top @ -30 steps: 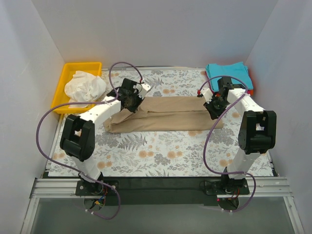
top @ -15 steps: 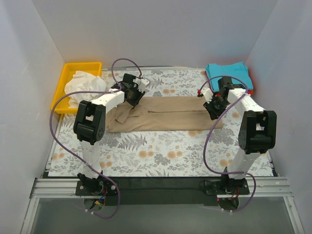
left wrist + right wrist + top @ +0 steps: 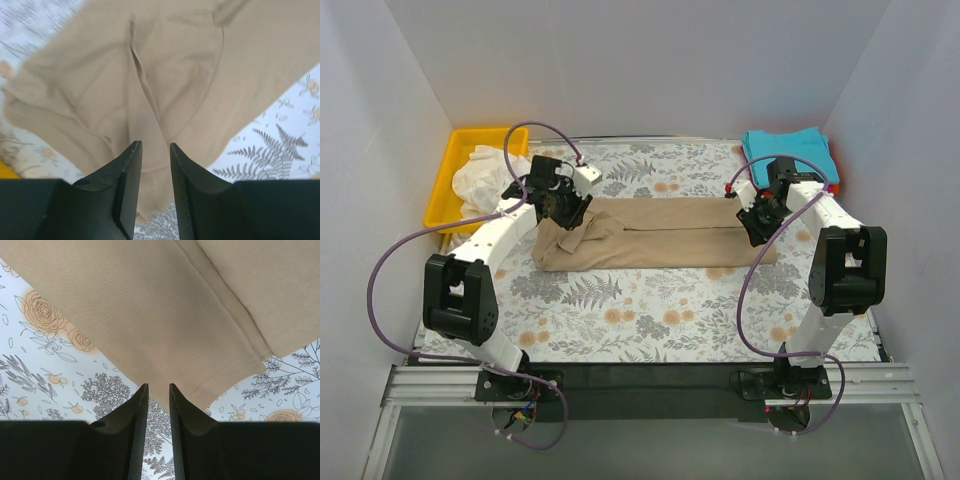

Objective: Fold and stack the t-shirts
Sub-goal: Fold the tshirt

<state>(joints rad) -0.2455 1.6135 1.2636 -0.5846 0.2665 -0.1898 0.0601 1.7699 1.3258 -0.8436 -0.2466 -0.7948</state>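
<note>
Hovering slightly parted and empty over opposite ends of the tan t-shirt [image 3: 660, 235], a limp, light band folded lengthwise across the middle of the table [image 3: 620, 315], probably best pinched at hem corners: left gripper [image 3: 154, 145] and right gripper [image 3: 158, 386].

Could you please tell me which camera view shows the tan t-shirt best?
The top external view: the tan t-shirt shows nearly its full length there, folded into a long band. The left wrist view shows only its bunched end; the right wrist view only a hemmed corner.
</note>
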